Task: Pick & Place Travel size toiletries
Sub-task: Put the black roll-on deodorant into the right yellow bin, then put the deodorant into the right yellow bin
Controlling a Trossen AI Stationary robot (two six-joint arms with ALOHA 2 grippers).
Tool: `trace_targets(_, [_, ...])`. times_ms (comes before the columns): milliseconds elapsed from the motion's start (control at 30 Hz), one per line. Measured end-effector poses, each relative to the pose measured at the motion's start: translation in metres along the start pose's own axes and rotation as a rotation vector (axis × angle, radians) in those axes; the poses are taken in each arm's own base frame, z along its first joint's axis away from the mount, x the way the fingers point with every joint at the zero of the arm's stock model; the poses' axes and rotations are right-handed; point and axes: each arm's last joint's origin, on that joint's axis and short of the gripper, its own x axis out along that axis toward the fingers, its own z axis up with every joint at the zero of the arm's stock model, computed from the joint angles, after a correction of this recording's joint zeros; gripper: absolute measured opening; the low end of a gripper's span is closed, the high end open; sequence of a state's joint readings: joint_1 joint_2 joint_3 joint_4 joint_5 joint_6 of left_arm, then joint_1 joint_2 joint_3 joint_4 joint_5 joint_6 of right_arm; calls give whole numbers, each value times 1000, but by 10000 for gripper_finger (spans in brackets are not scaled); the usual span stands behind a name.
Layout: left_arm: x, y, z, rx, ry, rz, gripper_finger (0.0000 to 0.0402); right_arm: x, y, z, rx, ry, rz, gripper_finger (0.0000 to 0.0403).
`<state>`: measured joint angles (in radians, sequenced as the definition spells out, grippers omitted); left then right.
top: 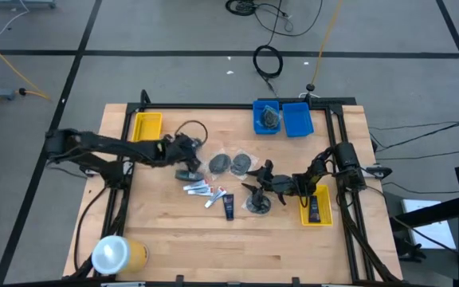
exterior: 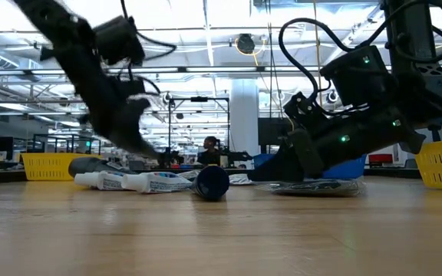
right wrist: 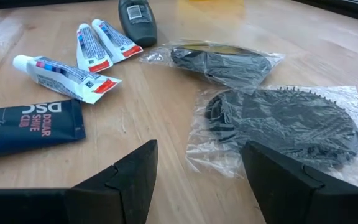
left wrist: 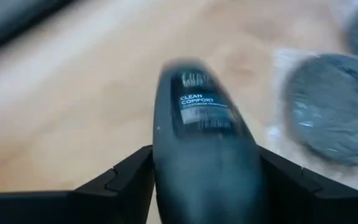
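My left gripper (top: 186,167) reaches in from the table's left and is shut on a dark grey mini bottle (left wrist: 197,124) labelled "CLEAN COMFORT". My right gripper (right wrist: 197,168) is open, low over the table right of centre (top: 255,190). Just ahead of its fingers a round grey disc in a clear bag (right wrist: 284,124) lies flat. A second bagged disc (right wrist: 219,62) lies beyond it. Three little white tubes with red-blue marks (right wrist: 64,76) and a dark blue tube (right wrist: 30,127) lie flat at mid-table (top: 205,191). Those two bagged discs (top: 229,163) lie near the left gripper. My left gripper pinches the mini bottle between its two fingers, one on each side of the body (left wrist: 166,174). The bottle lies along the fingers, and its labelled end (left wrist: 194,93) sticks out past the fingertips. I cannot tell whether the bottle rests on the table.
Two blue bins (top: 281,118) stand at the far edge, one holding a dark item. A yellow bin (top: 146,126) stands far left; another (top: 317,206), holding a dark item, sits under the right arm. A big yellow roll with a white end (top: 118,253) lies near left.
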<state>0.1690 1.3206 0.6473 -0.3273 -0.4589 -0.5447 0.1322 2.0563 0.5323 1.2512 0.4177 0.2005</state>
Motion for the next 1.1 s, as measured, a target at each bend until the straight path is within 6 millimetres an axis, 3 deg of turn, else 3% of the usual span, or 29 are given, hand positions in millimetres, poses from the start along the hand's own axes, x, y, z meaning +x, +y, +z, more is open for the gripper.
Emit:
trace_targets(200, [-47, 36, 33, -91, 81, 211, 222, 0, 0, 0, 1, 1, 0, 226])
trace_targets(400, [-64, 68, 35, -164, 154, 401, 180, 0, 0, -1, 18, 9, -2, 226])
trace_targets(533, [-62, 71, 35, -176, 175, 401, 158, 0, 0, -2, 16, 19, -2, 226])
trace_targets(700, [-59, 59, 33, -117, 228, 285, 145, 0, -1, -2, 18, 22, -2, 226])
trace_targets(800, [-59, 48, 23, -149, 255, 239, 145, 0, -1, -2, 17, 22, -2, 226])
trace_targets(933, [-55, 35, -7, -237, 325, 214, 152, 0, -1, -2, 18, 21, -2, 226])
trace_targets(1100, [-43, 31, -48, -398, 365, 260, 217, 0, 0, -2, 17, 21, -2, 226])
